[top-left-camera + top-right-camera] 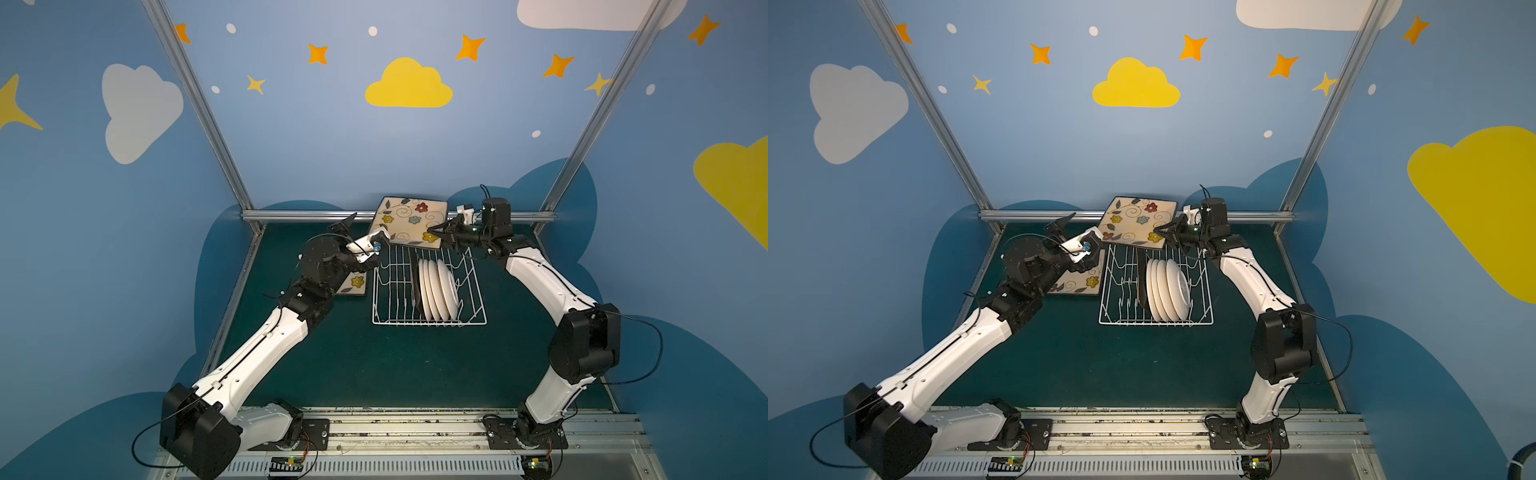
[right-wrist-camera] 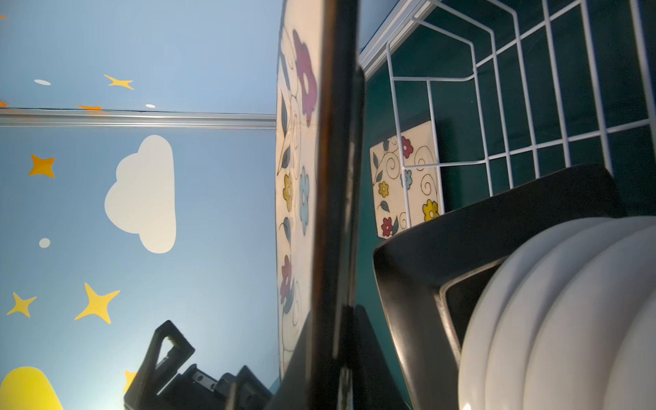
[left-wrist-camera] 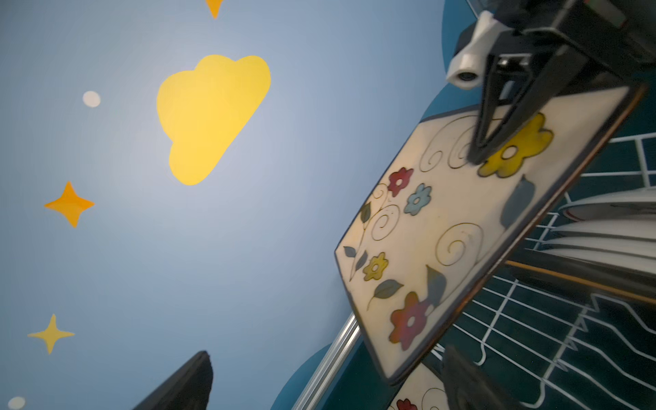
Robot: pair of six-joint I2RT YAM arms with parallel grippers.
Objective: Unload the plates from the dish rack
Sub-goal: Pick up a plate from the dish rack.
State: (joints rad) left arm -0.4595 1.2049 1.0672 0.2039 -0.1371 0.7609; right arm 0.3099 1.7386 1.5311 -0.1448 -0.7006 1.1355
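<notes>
Where the dark green table spreads between the two arms, the dish rack sits on it near the middle, towards the far rail. Above the rack's far end hangs the large cream flowered plate, clear of the wires and tilted with its painted face up (its black edge shows in the right wrist view). A second flowered plate lies flat on the table just left of the rack. In the rack a dark plate stands on edge, with four round white plates upright in a row just to its right. The right gripper pinches the raised plate at its near right corner, by a yellow flower. The left gripper has its fingers spread wide around the plate's near left corner; whether either touches it is unclear.
</notes>
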